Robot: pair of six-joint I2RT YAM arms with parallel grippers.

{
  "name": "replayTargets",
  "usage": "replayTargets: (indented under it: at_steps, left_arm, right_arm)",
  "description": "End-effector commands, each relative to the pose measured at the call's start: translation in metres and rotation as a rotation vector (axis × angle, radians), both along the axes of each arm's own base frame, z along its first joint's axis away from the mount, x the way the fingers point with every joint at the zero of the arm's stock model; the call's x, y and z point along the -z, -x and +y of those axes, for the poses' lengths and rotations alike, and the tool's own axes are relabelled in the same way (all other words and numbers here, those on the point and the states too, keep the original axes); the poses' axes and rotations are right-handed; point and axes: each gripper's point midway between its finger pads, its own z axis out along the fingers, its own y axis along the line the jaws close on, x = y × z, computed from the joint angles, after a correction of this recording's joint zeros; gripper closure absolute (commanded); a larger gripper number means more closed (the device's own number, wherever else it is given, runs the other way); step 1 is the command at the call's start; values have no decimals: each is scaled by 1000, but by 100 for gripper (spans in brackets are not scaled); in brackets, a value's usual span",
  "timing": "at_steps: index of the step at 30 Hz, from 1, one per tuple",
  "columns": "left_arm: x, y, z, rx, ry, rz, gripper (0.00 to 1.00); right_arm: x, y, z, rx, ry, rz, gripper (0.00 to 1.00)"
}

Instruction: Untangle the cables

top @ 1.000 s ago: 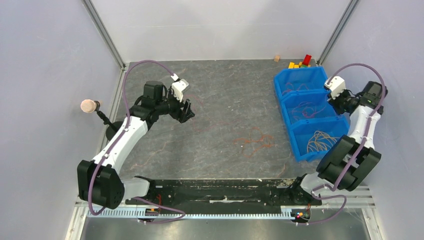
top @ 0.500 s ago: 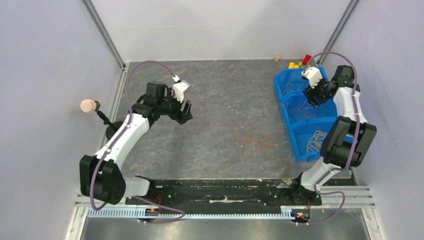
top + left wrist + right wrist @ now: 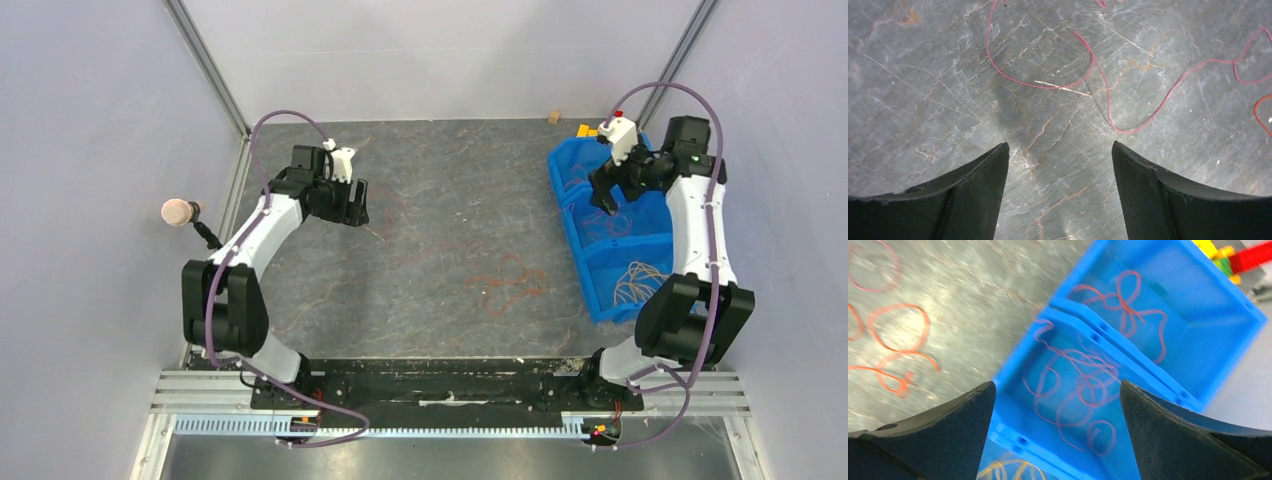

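So, both grippers have their jaws spread wide with nothing between them. The left gripper [image 3: 352,203] sits in the upper left of the overhead view, over the grey table [image 3: 455,165]. In its wrist view a thin red cable [image 3: 1133,131] curls across the top half of the frame, lying flat on the table. It's above the fingers [image 3: 983,185] in the frame and not touching them. A bit of orange cable [image 3: 1257,111] pokes in at the right edge.

The right gripper [image 3: 603,195] is in the upper right of the overhead view, over the row of three blue bins [image 3: 578,232]. From its wrist view it's looking down into the middle bin, which holds a loose pile of red loops [image 3: 1073,390]. The bin above it in the frame has a few more red strands [image 3: 1128,305]. The yellow cables [image 3: 640,282] are in the lowest bin in the overhead view.

Out on the table, around the middle of the overhead view, there's a curly orange bunch [image 3: 512,280]. It's well apart from both grippers. Some coloured blocks [image 3: 598,128] sit just past the top bin.
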Motion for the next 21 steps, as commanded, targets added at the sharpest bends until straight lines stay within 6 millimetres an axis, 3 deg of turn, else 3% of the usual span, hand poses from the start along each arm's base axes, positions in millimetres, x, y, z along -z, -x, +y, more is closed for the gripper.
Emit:
replayTargets:
  at_steps: [1, 5, 9, 14, 19, 21]
  left_arm:
    - [9, -25, 0, -189, 44, 61, 18]
    - [29, -44, -15, -253, 113, 95, 18]
    - [54, -52, -45, -205, 141, 137, 17]
    - [87, -24, -99, -40, 118, 204, 19]
    - [100, 12, -158, 166, 131, 230, 18]
    - [111, 19, -172, 206, 87, 239, 17]
  right_arm:
    - [-7, 7, 52, 19, -180, 4, 3]
    - [-4, 11, 68, 36, -221, -4, 3]
    - [-1, 18, 73, 52, -235, 15, 3]
    - [-2, 23, 73, 54, -234, 14, 3]
    - [0, 28, 78, 56, -261, 34, 3]
    - [1, 30, 80, 53, -268, 39, 4]
